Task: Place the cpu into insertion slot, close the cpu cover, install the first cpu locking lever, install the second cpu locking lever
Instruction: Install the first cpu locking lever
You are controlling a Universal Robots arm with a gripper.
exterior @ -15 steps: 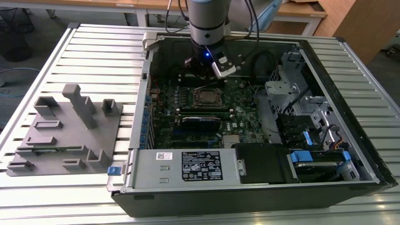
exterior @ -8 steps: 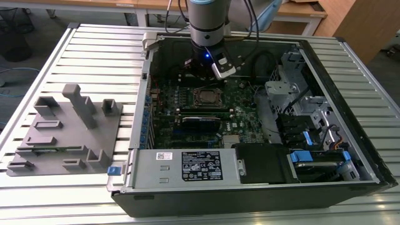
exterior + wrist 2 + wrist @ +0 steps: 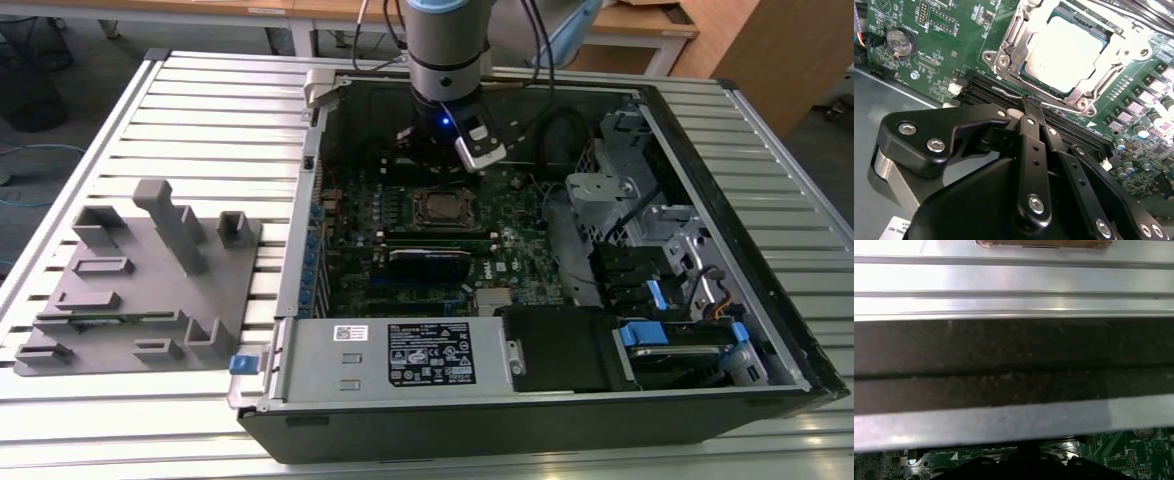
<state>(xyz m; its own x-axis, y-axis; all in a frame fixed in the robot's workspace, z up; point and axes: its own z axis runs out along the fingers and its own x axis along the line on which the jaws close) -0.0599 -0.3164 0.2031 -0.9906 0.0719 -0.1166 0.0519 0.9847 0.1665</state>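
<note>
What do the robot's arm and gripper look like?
The arm is a silver-grey cylinder with a black wrist section bearing a small blue light. The gripper is black, built of jointed link bars fastened with silver screws.

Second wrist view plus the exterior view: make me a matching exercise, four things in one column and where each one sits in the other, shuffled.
Things:
1. cpu
2. cpu cover
3. coin cell
4. grey fixture block

Places:
A. on the slatted table, outside the computer case
B. in a round holder on the green board, apart from the chip
C. seated on the board, metal top showing through a window
D. silvery frame lowered around the chip

Pairs: 1-C, 2-D, 3-B, 4-A
</note>
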